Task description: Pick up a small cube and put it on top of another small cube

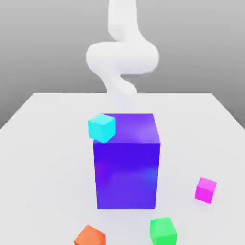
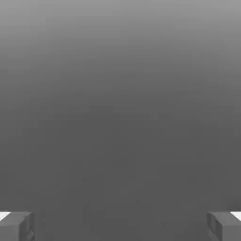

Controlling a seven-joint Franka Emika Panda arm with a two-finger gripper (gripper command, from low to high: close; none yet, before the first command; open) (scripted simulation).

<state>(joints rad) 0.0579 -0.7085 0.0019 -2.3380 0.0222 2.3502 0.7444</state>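
The small magenta-pink cube (image 1: 206,190) rests on the white table (image 1: 43,158) at the exterior view's right, near the front. The small green cube (image 1: 163,231) lies at the front edge, a little to the left of the magenta one and apart from it. My white arm (image 1: 122,55) rises behind the big block, far from both cubes. In the hand view my gripper (image 2: 120,226) is open, its grey fingertips (image 2: 16,226) spread wide with nothing between them and plain grey beyond.
A big blue-purple block (image 1: 127,162) stands mid-table, between the arm and the front cubes. A small cyan cube (image 1: 102,127) is at its upper left corner. A small orange cube (image 1: 89,236) lies at the front left.
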